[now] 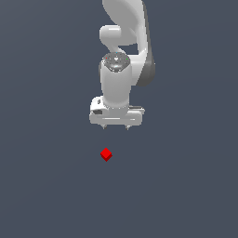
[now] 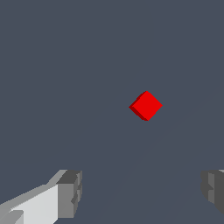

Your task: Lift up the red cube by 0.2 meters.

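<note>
Hand (image 1: 116,127) spread wide, wrist view shows red cube (image 2: 146,105) apart

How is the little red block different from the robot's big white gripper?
The red cube is bright red; the gripper is white with grey fingertips. The red cube looks much smaller than the gripper. The red cube is one plain block with flat faces, while the gripper has two fingers spread wide apart with nothing between them. Neither touches the other; the red cube sits apart from the gripper.
</note>
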Tool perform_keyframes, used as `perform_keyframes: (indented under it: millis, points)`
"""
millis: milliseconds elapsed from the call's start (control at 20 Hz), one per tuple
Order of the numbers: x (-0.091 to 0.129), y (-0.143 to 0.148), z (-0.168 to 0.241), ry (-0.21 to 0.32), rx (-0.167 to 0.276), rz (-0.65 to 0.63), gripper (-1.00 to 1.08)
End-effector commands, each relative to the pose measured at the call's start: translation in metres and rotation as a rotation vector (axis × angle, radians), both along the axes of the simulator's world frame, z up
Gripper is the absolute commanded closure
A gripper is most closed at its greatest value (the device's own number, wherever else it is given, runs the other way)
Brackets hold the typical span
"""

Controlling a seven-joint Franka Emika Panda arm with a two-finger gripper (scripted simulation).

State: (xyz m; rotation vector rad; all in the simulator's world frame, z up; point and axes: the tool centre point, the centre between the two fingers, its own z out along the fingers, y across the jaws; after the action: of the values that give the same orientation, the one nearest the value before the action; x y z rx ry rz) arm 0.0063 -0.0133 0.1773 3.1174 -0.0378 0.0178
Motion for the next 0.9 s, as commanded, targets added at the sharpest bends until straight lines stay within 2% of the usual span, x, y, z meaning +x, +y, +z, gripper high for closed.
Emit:
perform_keyframes:
  millis: [0, 450, 850]
  points:
    - [0.000, 0.000, 0.000, 0.000, 0.000, 0.000, -0.92]
    - [0.006, -0.002, -0.014, 0.000, 0.002, -0.064, -0.92]
    - [0.022, -0.011, -0.051, 0.000, 0.007, -0.238, -0.92]
